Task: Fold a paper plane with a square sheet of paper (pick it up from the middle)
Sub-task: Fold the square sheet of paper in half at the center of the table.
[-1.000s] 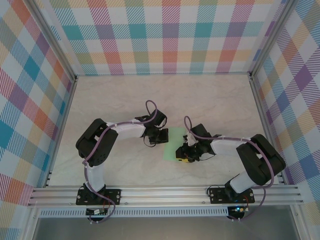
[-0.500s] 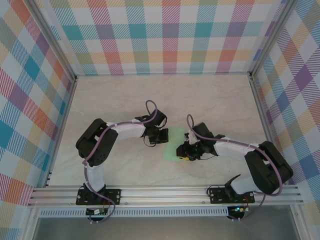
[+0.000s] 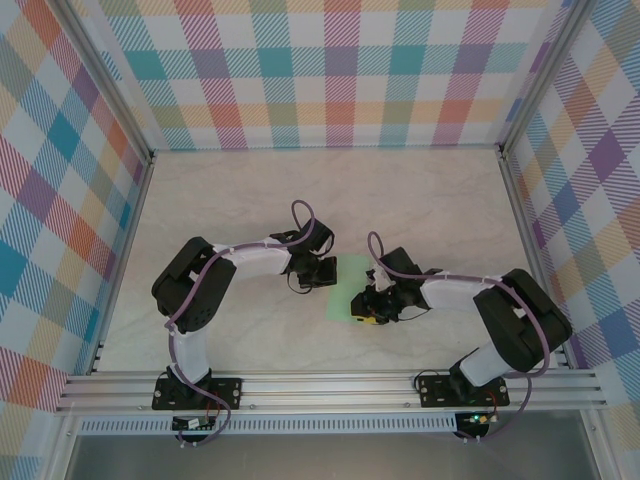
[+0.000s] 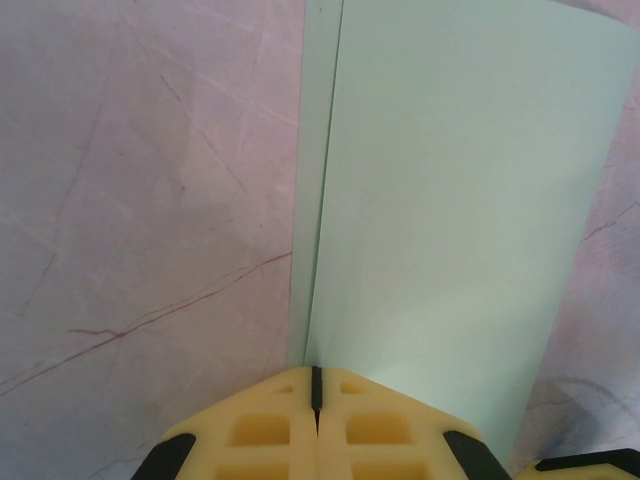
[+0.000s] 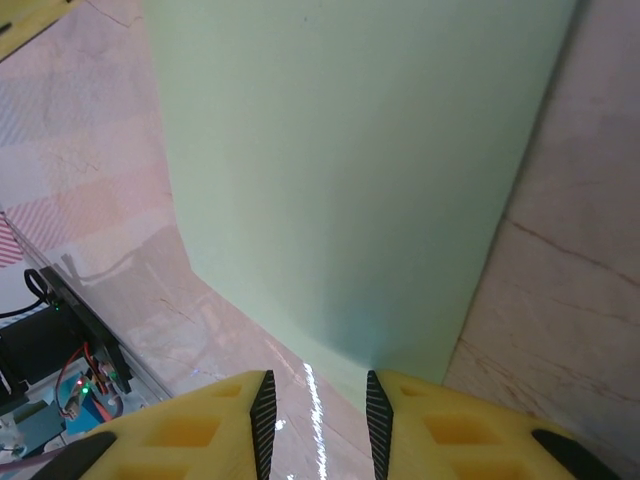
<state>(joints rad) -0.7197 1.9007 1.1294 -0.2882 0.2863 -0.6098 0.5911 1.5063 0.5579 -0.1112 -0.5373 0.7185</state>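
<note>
Seam [image 4: 322, 200] along paper plane [image 4: 450, 200], left-wrist view

Just ahead of your left gripper [image 4: 316, 385], jaws pressed together, the paper plane [image 4: 440, 220] (a flat folded sheet at this stage) covers the surface; to its left the table [image 4: 140, 200] lies bare. Your right gripper [image 5: 318, 412], jaws slightly parted, faces the same sheet, with bare marble on its right. Between the two grippers room is tight; beyond them the table runs free to the plaid walls [image 3: 340, 80].
</note>
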